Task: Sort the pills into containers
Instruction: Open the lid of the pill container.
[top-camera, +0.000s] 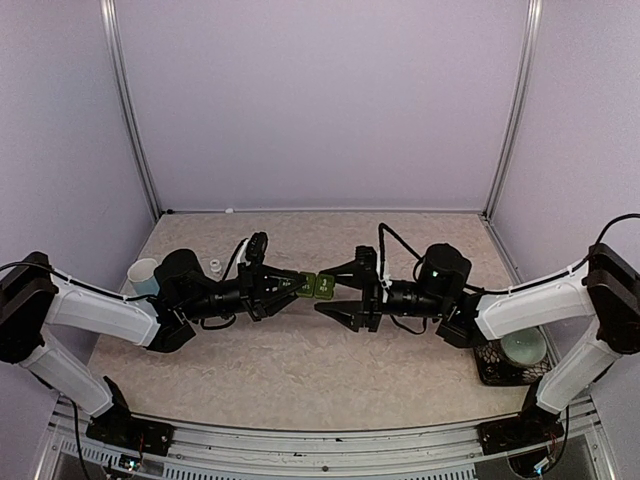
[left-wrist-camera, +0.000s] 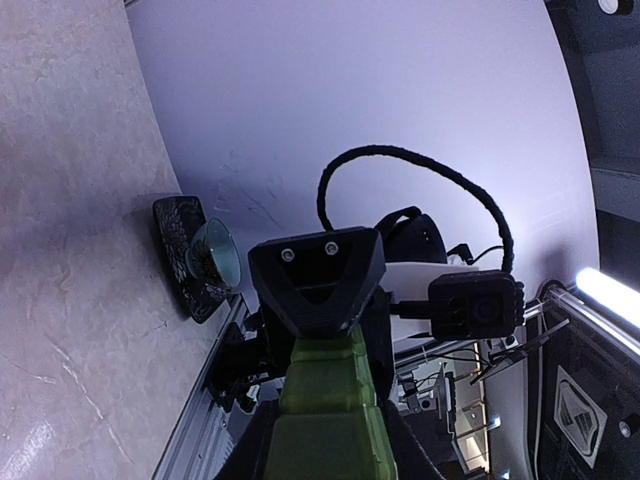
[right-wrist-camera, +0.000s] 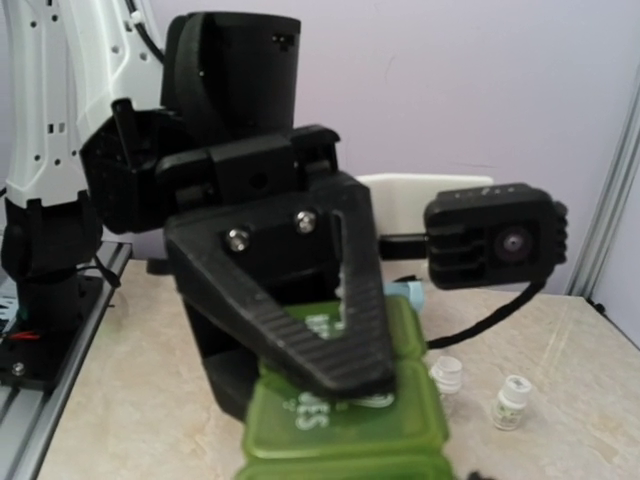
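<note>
The green pill box (top-camera: 317, 285) is held above the bench (top-camera: 300, 370), clenched in the left pincer (top-camera: 292, 286); the right pincer (top-camera: 338, 294) is partly open, released, at its other end.

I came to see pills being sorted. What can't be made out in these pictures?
- Pills: none visible in any view; the pill box is tiny from above, and the left gripper partly covers its lids in the right wrist view.
- Pill box's near end: cut off by the bottom edge in both wrist views.
- Two small vials, right wrist view: blurred, contents unclear.
</note>
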